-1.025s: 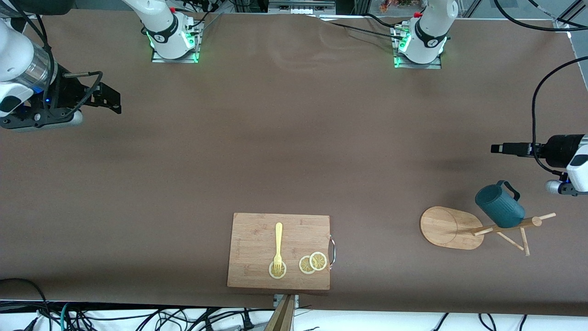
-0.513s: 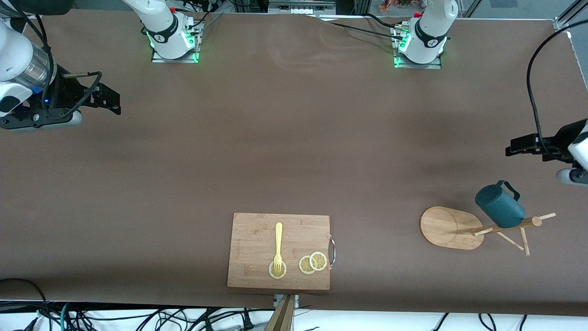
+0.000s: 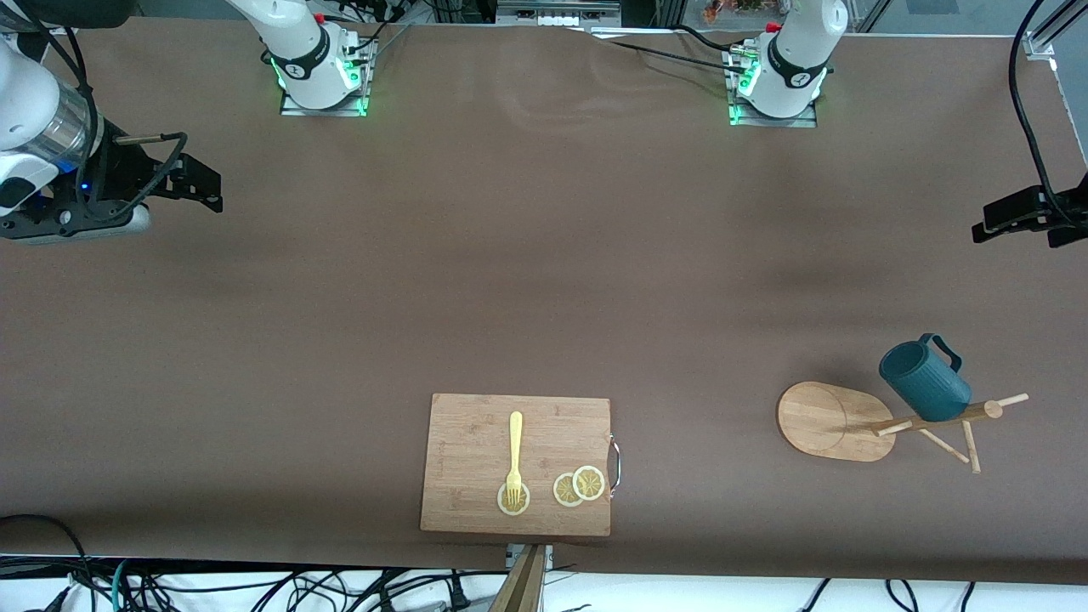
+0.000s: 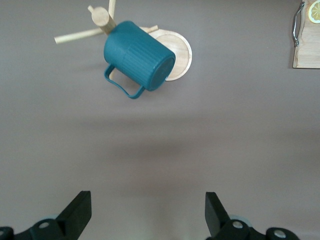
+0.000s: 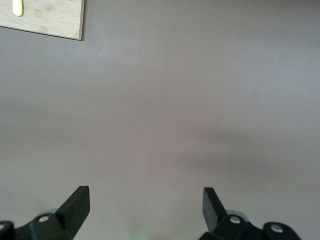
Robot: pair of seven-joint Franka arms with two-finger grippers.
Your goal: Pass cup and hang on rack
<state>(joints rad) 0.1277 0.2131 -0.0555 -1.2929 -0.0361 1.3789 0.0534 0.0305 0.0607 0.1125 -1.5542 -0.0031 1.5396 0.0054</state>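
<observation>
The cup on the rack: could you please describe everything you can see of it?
The cup is a small dark teal mug with a ribbed outer wall and a loop handle. It hangs tilted on the rack, a light wooden mug tree, by one of the thin pegs, near the top of the pole. It sits toward the left arm's end of the table. No pincer touches it.

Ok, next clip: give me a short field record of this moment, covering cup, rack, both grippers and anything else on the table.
cup: hanging on the rack, handle over a peg, no gripper on it
rack: upright, at the left arm's end of the table
left gripper: open, empty, over bare table, apart from the cup
right gripper: open, empty, waits over the right arm's end of the table
board: holds a fork and three lemon slices
</observation>
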